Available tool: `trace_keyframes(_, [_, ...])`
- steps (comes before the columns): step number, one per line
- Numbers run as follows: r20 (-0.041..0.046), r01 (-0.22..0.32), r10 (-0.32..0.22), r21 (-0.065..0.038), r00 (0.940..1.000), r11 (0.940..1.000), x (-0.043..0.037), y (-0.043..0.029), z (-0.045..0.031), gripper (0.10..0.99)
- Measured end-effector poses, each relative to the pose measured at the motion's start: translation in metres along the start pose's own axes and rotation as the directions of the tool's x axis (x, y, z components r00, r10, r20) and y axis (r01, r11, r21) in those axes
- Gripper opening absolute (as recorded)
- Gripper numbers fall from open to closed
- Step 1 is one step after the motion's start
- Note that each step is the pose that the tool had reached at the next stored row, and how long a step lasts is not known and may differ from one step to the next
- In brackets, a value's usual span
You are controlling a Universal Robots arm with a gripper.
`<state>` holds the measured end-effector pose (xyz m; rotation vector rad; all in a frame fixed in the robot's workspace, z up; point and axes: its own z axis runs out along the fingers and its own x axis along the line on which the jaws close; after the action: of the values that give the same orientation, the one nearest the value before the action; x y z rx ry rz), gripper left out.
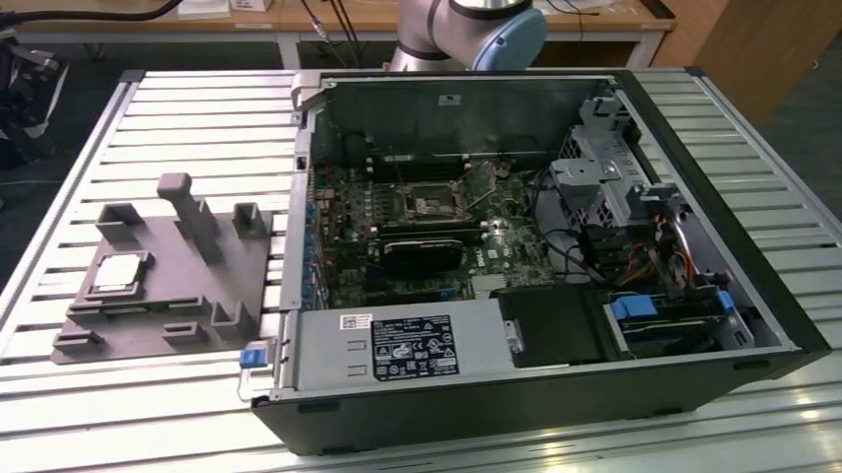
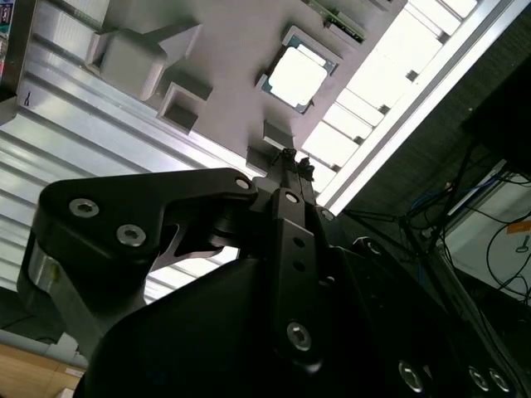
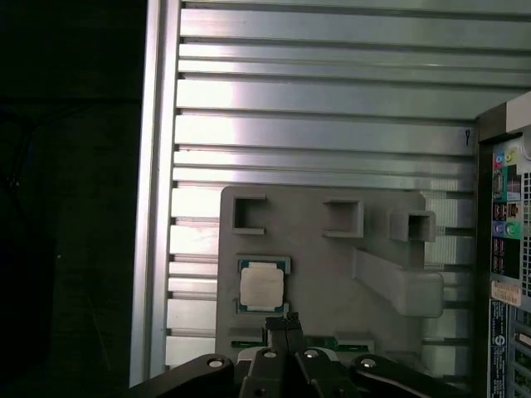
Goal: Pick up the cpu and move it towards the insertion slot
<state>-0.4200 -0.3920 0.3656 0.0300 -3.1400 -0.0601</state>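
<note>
Cpu (image 1: 118, 273), flat silvery square chip, sits in grey plastic fixture block (image 1: 165, 301) near slatted metal worktop (image 1: 184, 118) edge. End effector (image 3: 283, 322) is clear of it, pinched narrow, empty.

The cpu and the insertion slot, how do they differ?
The cpu is pale and silvery; the insertion slot is dark with a metal frame. The cpu lies on the grey fixture outside the computer case; the insertion slot sits inside it. Both are square and flat.

Cpu (image 2: 297, 76) lies in grey fixture (image 2: 224, 50), claw (image 2: 287, 159) apart.
</note>
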Motion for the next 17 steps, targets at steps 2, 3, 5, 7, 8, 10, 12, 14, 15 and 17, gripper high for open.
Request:
trace_keyframes(2, [0.0000, 0.000, 0.000, 0.000, 1.0000, 1.0000, 0.0007, 0.0000, 0.0003, 0.106])
trace_keyframes(3, [0.0000, 0.000, 0.000, 0.000, 1.0000, 1.0000, 0.0010, 0.0000, 0.0004, 0.106])
trace_keyframes(5, [0.0000, 0.000, 0.000, 0.000, 1.0000, 1.0000, 0.0015, 0.0000, 0.0006, 0.106])
trace_keyframes(7, [-0.0001, 0.000, 0.000, 0.000, 1.0000, 1.0000, 0.0019, 0.0000, 0.0007, 0.106])
trace_keyframes(8, [-0.0001, 0.000, 0.000, 0.000, 1.0000, 1.0000, 0.0021, 0.0000, 0.0008, 0.106])
trace_keyframes(10, [-0.0001, 0.000, 0.000, 0.000, 1.0000, 1.0000, 0.0028, -0.0001, 0.0014, 0.106])
trace_keyframes(12, [0.0000, 0.000, 0.000, 0.000, 1.0000, 1.0000, 0.0030, -0.0001, 0.0017, 0.106])
trace_keyframes(14, [0.0001, 0.000, 0.000, 0.000, 1.0000, 1.0000, 0.0034, -0.0002, 0.0021, 0.106])
trace_keyframes(15, [0.0000, 0.000, 0.000, 0.000, 1.0000, 1.0000, 0.0037, -0.0002, 0.0023, 0.106])
trace_keyframes(17, [-0.0001, 0.000, 0.000, 0.001, 1.0000, 1.0000, 0.0046, -0.0003, 0.0028, 0.106])
